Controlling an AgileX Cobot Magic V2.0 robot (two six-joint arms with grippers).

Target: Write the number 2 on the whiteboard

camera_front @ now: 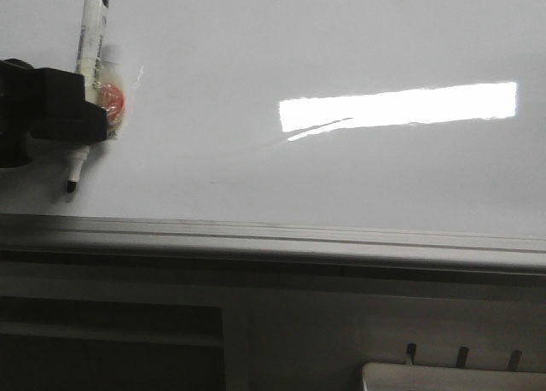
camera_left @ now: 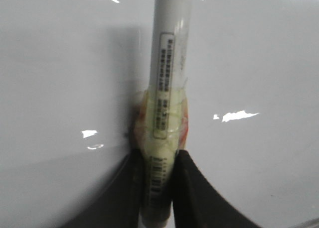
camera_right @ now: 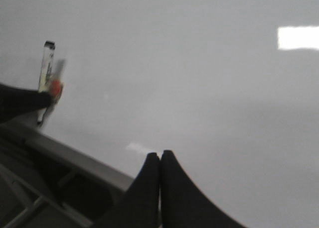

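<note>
The whiteboard (camera_front: 324, 177) fills the front view, glossy white with a grey frame edge along its near side and a bright rectangular glare. No number 2 shows on it. My left gripper (camera_front: 85, 109) at the far left is shut on a white marker pen (camera_front: 90, 41) wrapped in tape with an orange patch. The pen's black tip (camera_front: 72, 185) points down at the board near the frame; I cannot tell whether it touches. In the left wrist view the pen (camera_left: 167, 88) sits between the dark fingers. My right gripper (camera_right: 160, 156) is shut and empty over the board's near edge.
The grey metal frame (camera_front: 273, 237) runs along the board's near side, with dark furniture (camera_front: 111, 340) beneath it. A pale tray-like edge (camera_front: 452, 378) shows at the lower right. The right wrist view also shows the frame (camera_right: 75, 158) and the left gripper with the pen (camera_right: 47, 83).
</note>
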